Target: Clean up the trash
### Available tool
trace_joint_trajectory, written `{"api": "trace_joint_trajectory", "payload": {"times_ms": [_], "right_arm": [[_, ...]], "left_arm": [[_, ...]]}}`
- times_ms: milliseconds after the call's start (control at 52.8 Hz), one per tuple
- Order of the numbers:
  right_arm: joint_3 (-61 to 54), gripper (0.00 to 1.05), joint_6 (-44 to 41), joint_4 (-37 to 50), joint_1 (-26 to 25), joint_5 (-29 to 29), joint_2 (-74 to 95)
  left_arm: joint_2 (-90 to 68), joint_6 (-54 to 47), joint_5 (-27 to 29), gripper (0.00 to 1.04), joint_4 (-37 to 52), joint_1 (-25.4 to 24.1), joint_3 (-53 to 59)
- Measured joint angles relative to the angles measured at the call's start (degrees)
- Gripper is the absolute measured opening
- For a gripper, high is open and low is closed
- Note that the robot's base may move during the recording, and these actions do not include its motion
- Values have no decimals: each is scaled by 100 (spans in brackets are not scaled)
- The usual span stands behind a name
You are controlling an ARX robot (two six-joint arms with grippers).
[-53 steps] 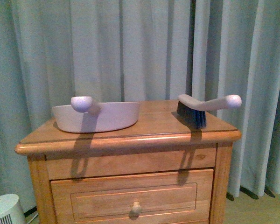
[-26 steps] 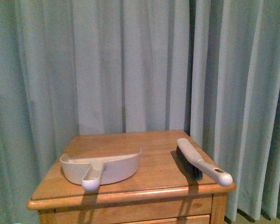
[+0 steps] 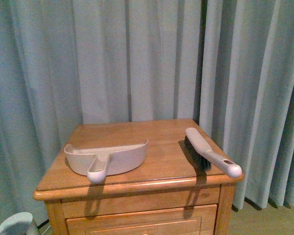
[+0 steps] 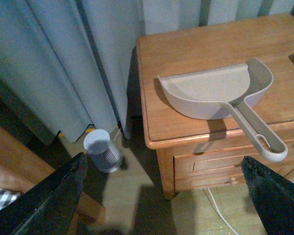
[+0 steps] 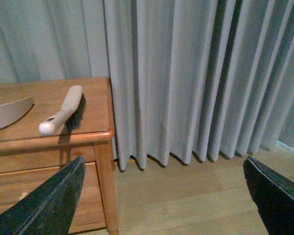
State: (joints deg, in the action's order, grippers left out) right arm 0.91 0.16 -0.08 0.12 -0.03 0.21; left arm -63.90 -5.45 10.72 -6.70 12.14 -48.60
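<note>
No trash shows in any view. A beige dustpan (image 3: 112, 156) lies on the left of the wooden nightstand (image 3: 137, 131), its handle over the front edge. A beige hand brush (image 3: 210, 155) with dark bristles lies on the right. Neither arm appears in the front view. My left gripper (image 4: 162, 161) is open and empty, above the floor in front of the nightstand's left corner, with the dustpan (image 4: 210, 90) beyond it. My right gripper (image 5: 163, 161) is open and empty over bare floor to the right of the nightstand, and the brush (image 5: 63, 110) is off to its side.
Grey curtains (image 3: 137, 58) hang behind and beside the nightstand. A small white cylindrical appliance (image 4: 102, 149) stands on the floor by its left leg. Wooden furniture with checked fabric (image 4: 0, 196) sits near my left gripper. A white cable (image 4: 218, 208) runs along the floor.
The front view has changed: it rose from level with the nightstand top to looking down on it, then dropped slightly. Dustpan and brush keep their places on the top.
</note>
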Motion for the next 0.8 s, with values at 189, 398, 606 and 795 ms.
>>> {"api": "trace_joint_trajectory", "payload": {"times_ms": [189, 398, 606, 795], "right_arm": [[0, 97, 0, 0, 0, 0, 0], [0, 97, 0, 0, 0, 0, 0], [0, 97, 0, 0, 0, 0, 0], [0, 97, 0, 0, 0, 0, 0]], "left_arm": [[-1499, -181, 555, 97, -951, 750, -1818], [-2566, 166, 605, 97, -1469, 1425, -2717], [-3458, 667, 584, 97, -1659, 1639, -3119], [-4013, 966, 566, 97, -1659, 1659, -3379]]}}
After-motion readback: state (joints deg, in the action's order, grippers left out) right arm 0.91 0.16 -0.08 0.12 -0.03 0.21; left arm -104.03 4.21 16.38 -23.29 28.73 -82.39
